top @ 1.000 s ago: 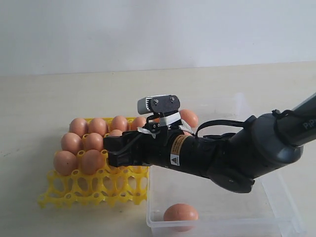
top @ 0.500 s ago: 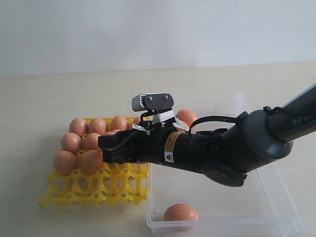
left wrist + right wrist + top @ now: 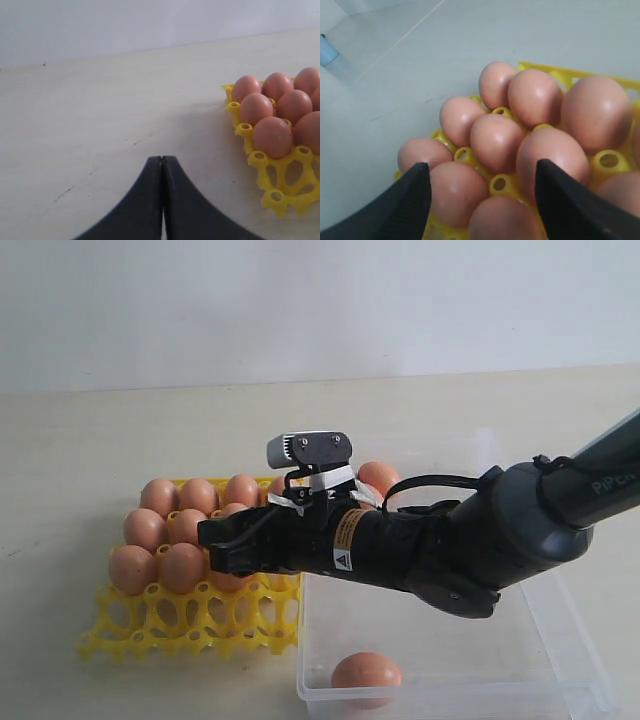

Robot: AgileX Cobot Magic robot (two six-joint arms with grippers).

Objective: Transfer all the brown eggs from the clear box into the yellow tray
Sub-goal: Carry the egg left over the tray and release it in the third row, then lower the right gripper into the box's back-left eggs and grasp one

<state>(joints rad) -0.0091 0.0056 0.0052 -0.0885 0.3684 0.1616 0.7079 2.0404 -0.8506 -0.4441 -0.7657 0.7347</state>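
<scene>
The yellow tray [image 3: 150,630] lies at the left and holds several brown eggs [image 3: 165,565] in its far rows; its near cups are bare. My right gripper [image 3: 212,545] reaches across over the tray's middle, open. In the right wrist view its fingers [image 3: 555,200] straddle an egg [image 3: 505,220] that lies low among the seated eggs, without touching it. The clear box [image 3: 560,660] sits at the right with one egg [image 3: 366,672] at its near wall. Another egg [image 3: 380,478] shows behind the arm. My left gripper [image 3: 162,159] is shut and empty over bare table beside the tray [image 3: 272,197].
The right arm's dark body [image 3: 450,550] spans the box's far half and the tray's right edge. Pale tabletop [image 3: 100,440] surrounds the tray and box, with a white wall behind.
The right arm has shifted a little to the left over the tray and then settled. The eggs in the box have not moved, but the egg under the right gripper has settled into the tray and the one beside it has shifted slightly left.
</scene>
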